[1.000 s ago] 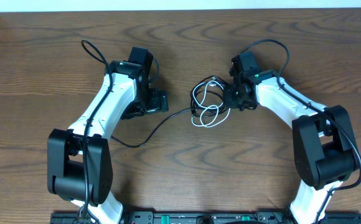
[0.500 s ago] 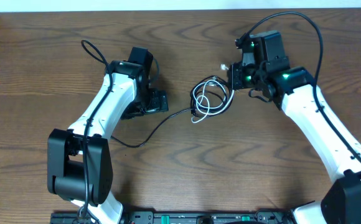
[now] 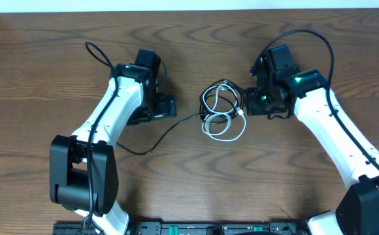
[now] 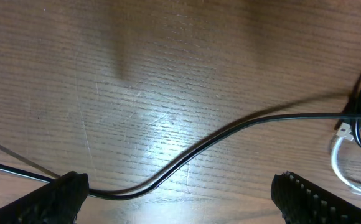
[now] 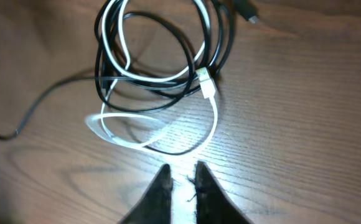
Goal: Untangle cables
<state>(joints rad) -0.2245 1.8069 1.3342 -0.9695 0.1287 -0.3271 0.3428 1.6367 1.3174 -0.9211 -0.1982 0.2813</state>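
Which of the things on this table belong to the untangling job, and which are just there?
Part of the job:
- white cable, looped in the tangle
- black cables, coiled with it; one strand runs off toward the left gripper
- right gripper, next to the tangle

Just there:
- wooden table
- thick black cords fixed to the arms

1. A dark brown wood-grain table (image 3: 189, 189) fills nearly the whole overhead view.
2. A pale strip (image 3: 176, 5) runs along its far edge.
3. Light glares off the wood in both wrist views.
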